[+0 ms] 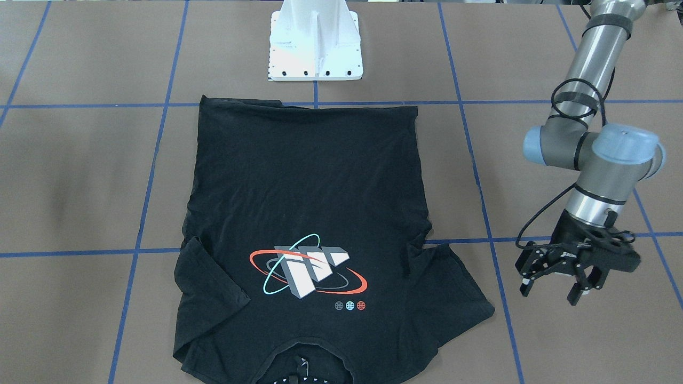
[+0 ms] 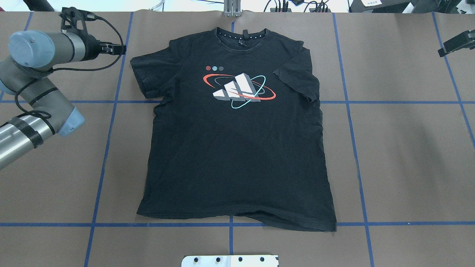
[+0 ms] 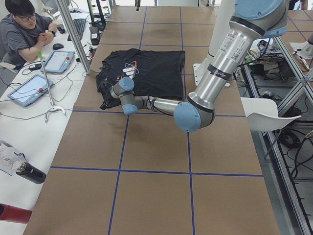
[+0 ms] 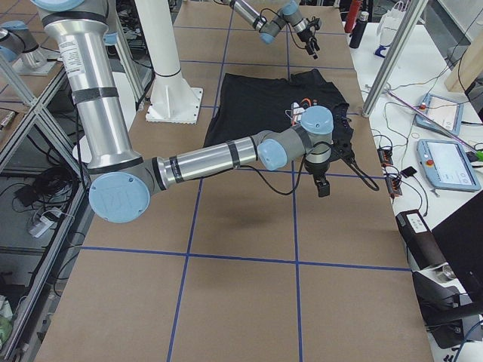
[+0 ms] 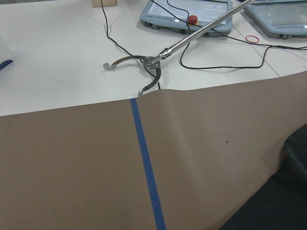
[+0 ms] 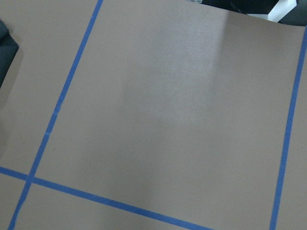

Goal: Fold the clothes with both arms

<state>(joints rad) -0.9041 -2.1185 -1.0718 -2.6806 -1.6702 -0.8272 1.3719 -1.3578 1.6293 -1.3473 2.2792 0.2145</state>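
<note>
A black T-shirt (image 2: 237,155) lies flat on the brown table with its print (image 2: 239,91) facing up and its collar on the side far from the robot. My left gripper (image 1: 550,294) hangs open and empty above the table, just outside one sleeve (image 1: 459,288). It also shows in the overhead view, my left gripper (image 2: 111,47). My right gripper (image 2: 457,41) hovers beyond the other sleeve, at the frame's edge, and I cannot tell whether it is open or shut. The right wrist view holds mostly bare table and a corner of the shirt (image 6: 5,52).
The white pedestal base (image 1: 315,48) stands just behind the shirt's hem. Blue tape lines (image 2: 107,122) cross the table. Past the far edge a person (image 3: 24,34) sits at a white desk with tablets (image 3: 29,88) and a metal stand (image 5: 144,67).
</note>
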